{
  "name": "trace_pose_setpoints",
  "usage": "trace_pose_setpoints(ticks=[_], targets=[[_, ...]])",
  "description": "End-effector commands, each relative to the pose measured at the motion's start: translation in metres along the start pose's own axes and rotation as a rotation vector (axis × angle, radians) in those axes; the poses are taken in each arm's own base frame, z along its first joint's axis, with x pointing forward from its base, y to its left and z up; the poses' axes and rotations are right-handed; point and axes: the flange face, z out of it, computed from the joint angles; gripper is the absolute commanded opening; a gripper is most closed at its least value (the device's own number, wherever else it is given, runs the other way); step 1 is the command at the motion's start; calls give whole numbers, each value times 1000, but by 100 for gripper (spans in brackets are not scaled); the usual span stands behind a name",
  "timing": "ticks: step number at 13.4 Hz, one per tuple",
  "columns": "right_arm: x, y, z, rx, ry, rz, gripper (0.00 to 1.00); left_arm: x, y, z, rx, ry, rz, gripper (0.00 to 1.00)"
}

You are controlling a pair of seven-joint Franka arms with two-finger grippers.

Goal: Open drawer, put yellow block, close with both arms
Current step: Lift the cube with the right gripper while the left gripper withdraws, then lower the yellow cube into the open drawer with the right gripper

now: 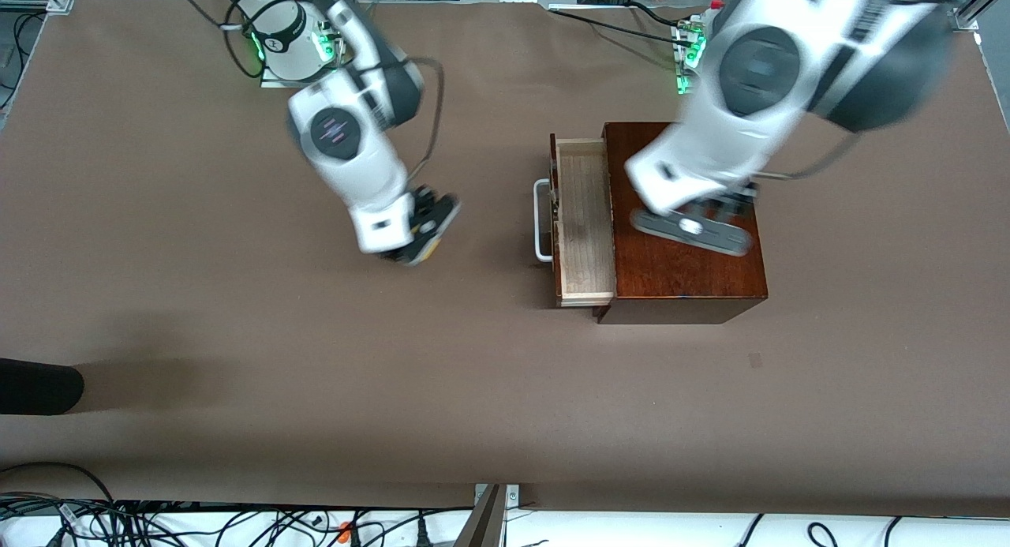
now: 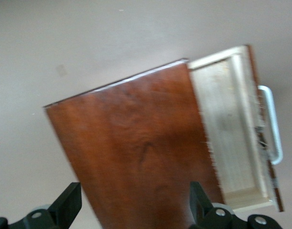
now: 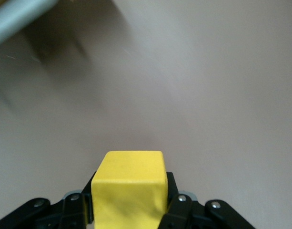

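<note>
- Now we carry the block (image 3: 129, 186) in our right gripper (image 1: 422, 235), jaws clamped on its sides, up over bare table (image 1: 237, 334) at about nine o'clock from the drawer (image 1: 585, 223).
- We judge it is held this way so it can drop straight into the tray.
- We see the drawer pulled out with its handle (image 1: 541, 219) facing the block's side, its pale floor bare.
- Our left gripper (image 2: 131, 205) hangs over the box (image 1: 686, 271) top, jaws spread wide, holding nothing, probably waiting to help close.
- We count one block, one drawer, one box, two arms.
</note>
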Motion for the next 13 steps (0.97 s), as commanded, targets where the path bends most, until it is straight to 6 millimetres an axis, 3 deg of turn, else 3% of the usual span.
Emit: trace_pose_setpoints(ticks=[1,3,5,8,9,11,13], targets=[[43,-56,-28,-53,27,-145,13,-12,-53,-5,-60,-20,-57,100],[75,-99,-37,-53,18,-229,13,-21,-102,-7,-103,-4,-159,100],[108,-140,-60,-60,-32,-305,13,-35,-138,1,-143,27,-239,100],[134,-171,-92,-51,-44,-330,13,-56,-164,13,-133,128,-300,100],[137,-172,-90,-51,-35,-332,13,-63,-176,12,-129,159,-325,100],[146,-185,-70,-49,-15,-359,13,-75,-178,11,-117,173,-330,100],[157,-187,-31,-52,21,-372,13,-81,-192,11,-105,196,-340,100]])
